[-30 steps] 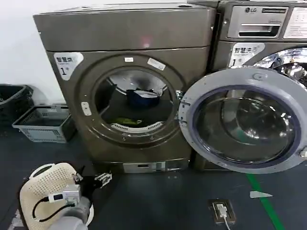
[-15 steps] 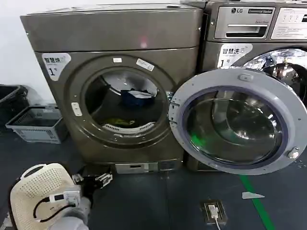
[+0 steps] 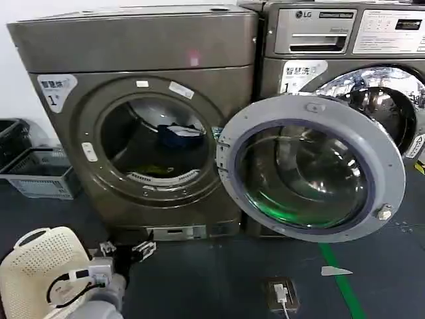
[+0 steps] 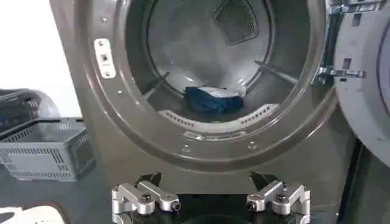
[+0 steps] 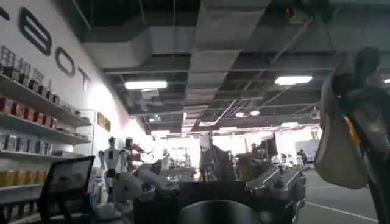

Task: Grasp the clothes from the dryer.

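The bronze-grey dryer (image 3: pixel 133 46) with a "1" sticker stands with its porthole uncovered. Inside the drum lie the clothes: a dark navy piece (image 3: pixel 178 137) with white fabric on top of it, and a small yellow-green piece (image 3: pixel 151 171) at the drum's front lip. The left wrist view looks straight into the drum at the navy piece (image 4: pixel 210 101). My left gripper (image 3: pixel 124 250) (image 4: pixel 204 185) hangs low in front of the dryer's base, open and empty, well short of the porthole. My right gripper (image 5: pixel 210 185) is open, empty and faces the room behind.
The dryer's round glass door (image 3: pixel 312 166) is swung wide to the right, in front of the LG machine (image 3: pixel 345 40). A white perforated basket (image 3: pixel 33 266) sits at my lower left, a grey crate (image 3: pixel 40 174) by the wall. A floor socket (image 3: pixel 280 292) and green line (image 3: pixel 339 279) mark the floor.
The dryer, door and LG machine have slid leftward in the head view and look slightly nearer. My left gripper keeps about the same place, still open.
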